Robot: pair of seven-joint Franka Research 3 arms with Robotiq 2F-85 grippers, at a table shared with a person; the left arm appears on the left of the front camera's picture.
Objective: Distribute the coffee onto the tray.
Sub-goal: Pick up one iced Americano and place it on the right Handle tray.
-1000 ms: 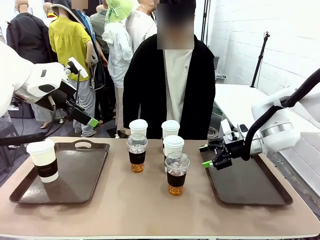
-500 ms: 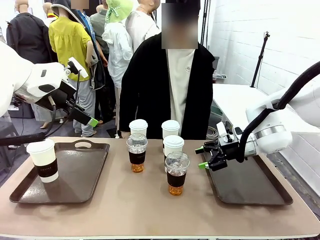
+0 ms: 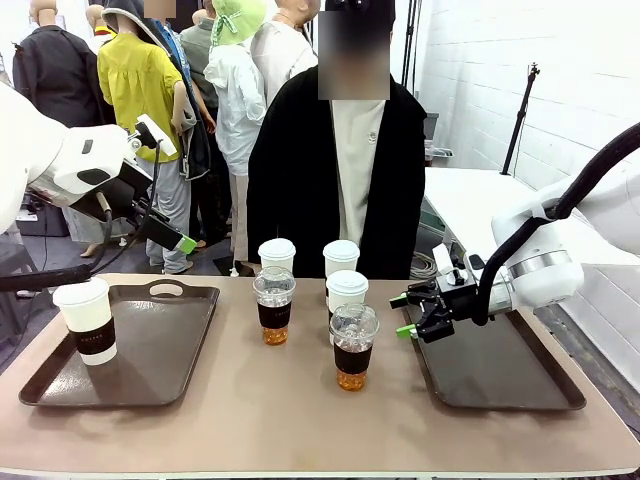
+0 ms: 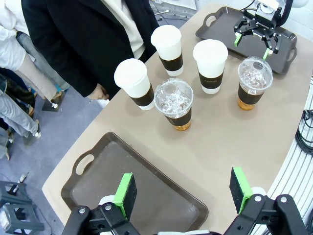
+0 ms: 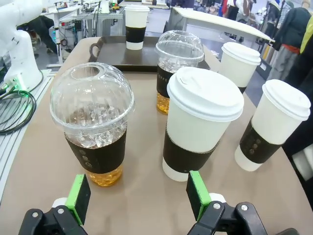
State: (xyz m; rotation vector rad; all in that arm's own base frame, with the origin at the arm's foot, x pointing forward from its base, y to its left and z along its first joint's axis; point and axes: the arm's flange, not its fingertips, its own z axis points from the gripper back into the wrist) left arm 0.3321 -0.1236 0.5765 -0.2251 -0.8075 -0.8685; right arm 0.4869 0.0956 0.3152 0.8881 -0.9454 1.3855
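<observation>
Your right pincer (image 3: 404,314), released, hangs just beside the clear dome-lidded plastic cup of amber drink (image 3: 353,332) standing on the beige bench (image 3: 250,410); your left pincer (image 4: 183,192), likewise released, hovers over the dark brown tray (image 4: 146,177). Judge the cup thin-walled and sloshy: take it gently at its dark sleeve (image 3: 352,359)

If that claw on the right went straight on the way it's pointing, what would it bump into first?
Probably the nearest clear dome-lidded cup, which sits ahead of one finger of the right gripper; the white lidded cup faces the other. Which touches first is hard to judge.
</observation>
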